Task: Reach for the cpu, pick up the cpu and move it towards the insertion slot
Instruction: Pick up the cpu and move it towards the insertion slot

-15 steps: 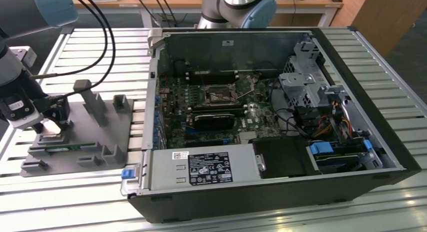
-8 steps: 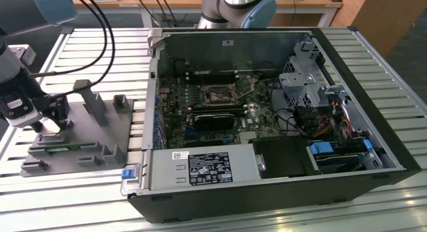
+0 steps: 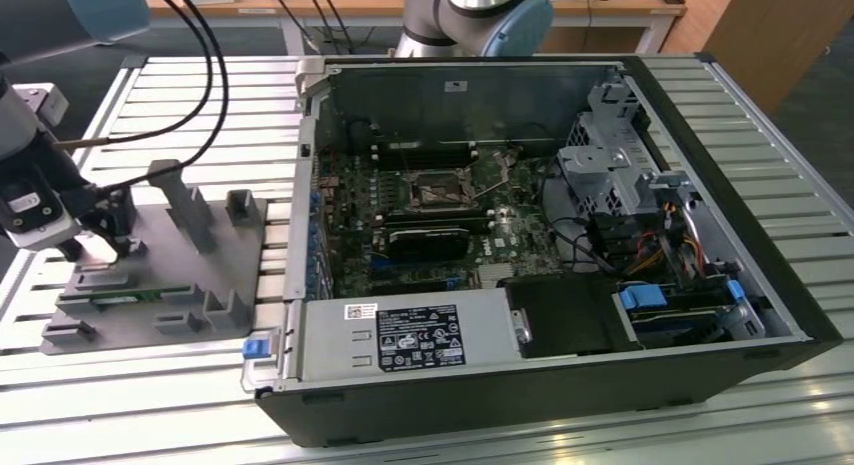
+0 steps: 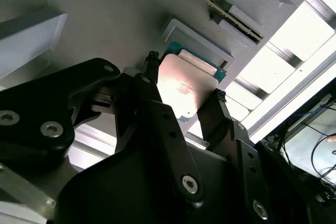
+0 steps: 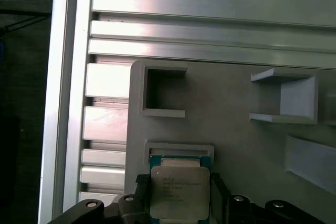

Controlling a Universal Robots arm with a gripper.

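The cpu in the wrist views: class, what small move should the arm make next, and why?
Probably a short straight lift. The jaws of the gripper stand against opposite edges of the cpu, which lies on the grey holder, apart from the insertion slot in the computer case.

Open room is left above the grey fixture plate [image 3: 134, 330], where the cpu [image 4: 181, 90] is clamped in the gripper [image 4: 184, 77], crossed only by 2 black cables [image 3: 200, 30]. On the plate's side nearest the insertion slot [image 3: 438, 191], 2 upright posts [image 3: 187, 210] are set, and just beyond that edge the wall of the open-topped computer case [image 3: 308, 170] is raised.
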